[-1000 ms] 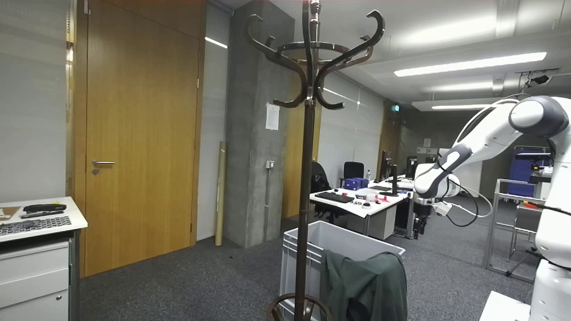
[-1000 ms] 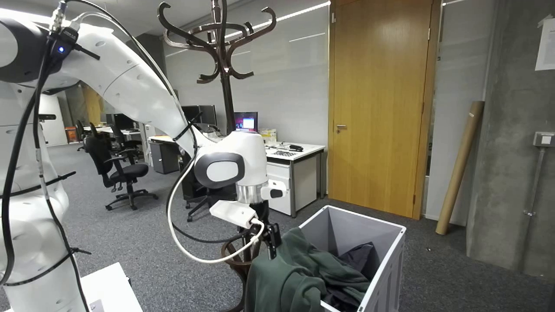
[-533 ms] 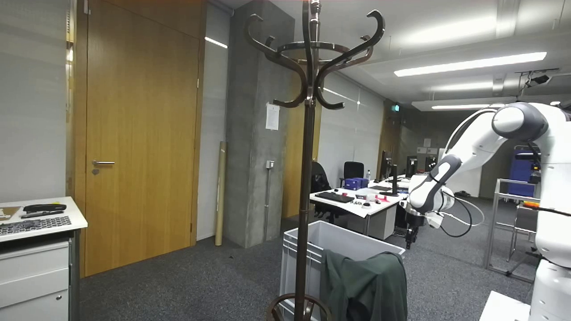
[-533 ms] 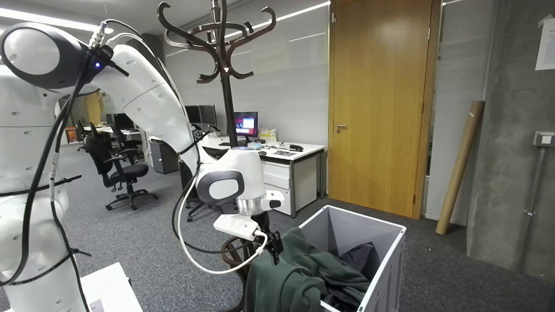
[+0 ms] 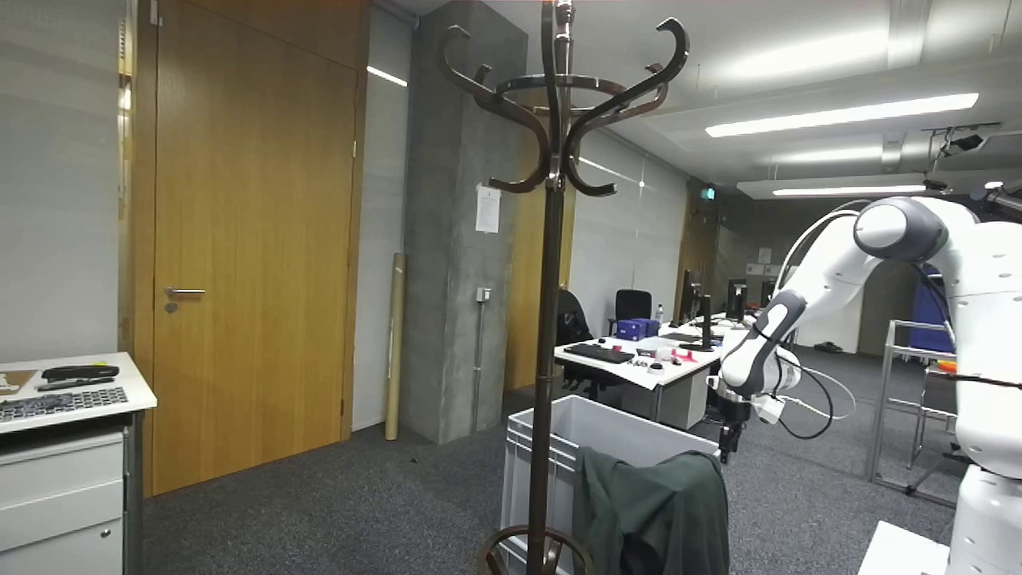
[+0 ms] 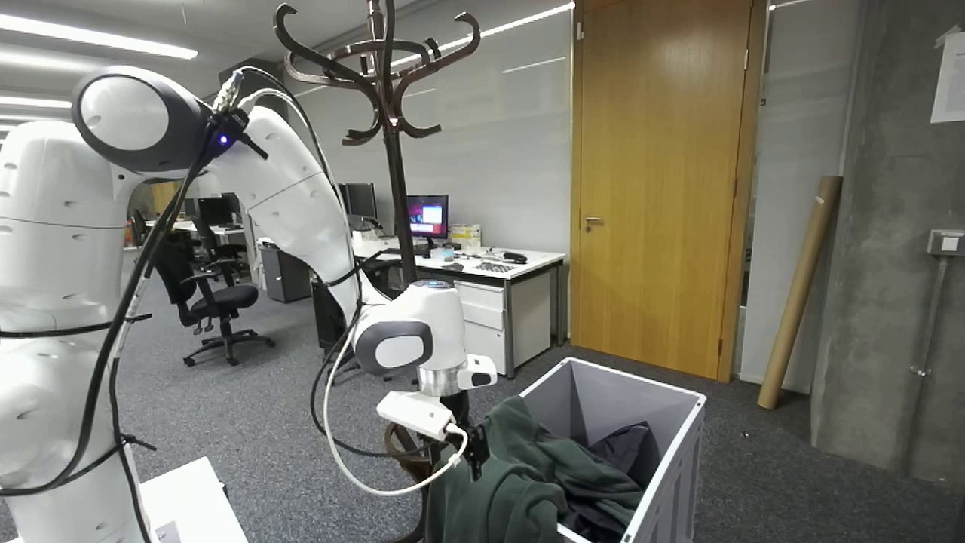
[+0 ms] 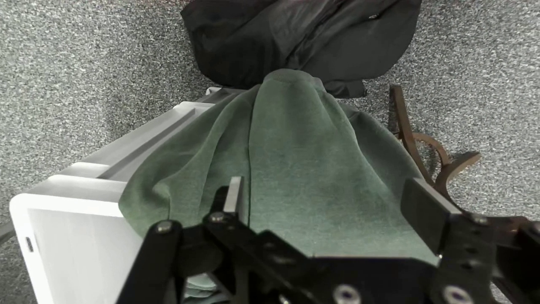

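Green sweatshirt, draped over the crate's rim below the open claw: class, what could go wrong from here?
The green sweatshirt overhangs the gray crate, so a nudge might drag it to the floor. The claw could pinch the crate rim hidden under the sweatshirt. The looping white cable might snag on the nearby coat stand.

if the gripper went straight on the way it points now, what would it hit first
Most likely the green sweater draped over the edge of the grey bin: in the wrist view it lies ahead, between the open fingers. How near it is, I can't tell.
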Controlling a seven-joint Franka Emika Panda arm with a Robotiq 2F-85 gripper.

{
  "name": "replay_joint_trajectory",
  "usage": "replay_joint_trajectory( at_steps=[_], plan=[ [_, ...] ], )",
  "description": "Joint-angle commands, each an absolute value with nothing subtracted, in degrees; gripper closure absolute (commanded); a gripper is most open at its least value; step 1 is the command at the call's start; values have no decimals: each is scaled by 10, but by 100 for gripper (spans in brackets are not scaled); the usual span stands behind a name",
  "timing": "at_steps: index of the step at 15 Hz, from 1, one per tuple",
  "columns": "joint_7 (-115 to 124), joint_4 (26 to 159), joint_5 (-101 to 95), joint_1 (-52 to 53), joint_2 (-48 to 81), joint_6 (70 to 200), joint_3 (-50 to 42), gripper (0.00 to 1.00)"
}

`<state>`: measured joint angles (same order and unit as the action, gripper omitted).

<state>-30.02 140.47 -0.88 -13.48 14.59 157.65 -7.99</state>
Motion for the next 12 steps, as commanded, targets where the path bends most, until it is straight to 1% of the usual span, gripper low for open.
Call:
replay_joint_trajectory(
  at_steps=[1,4,5,9,12],
  plan=[
    [-296,1371,10,-158,189,1584,-59,0],
    [-287,1350,-1,-163,214,1582,-57,0],
    [-291,1370,-8,-162,194,1575,-56,0],
    [-291,1366,-10,-162,203,1575,-54,0],
    [-296,1369,5,-169,214,1609,-41,0]
  ],
)
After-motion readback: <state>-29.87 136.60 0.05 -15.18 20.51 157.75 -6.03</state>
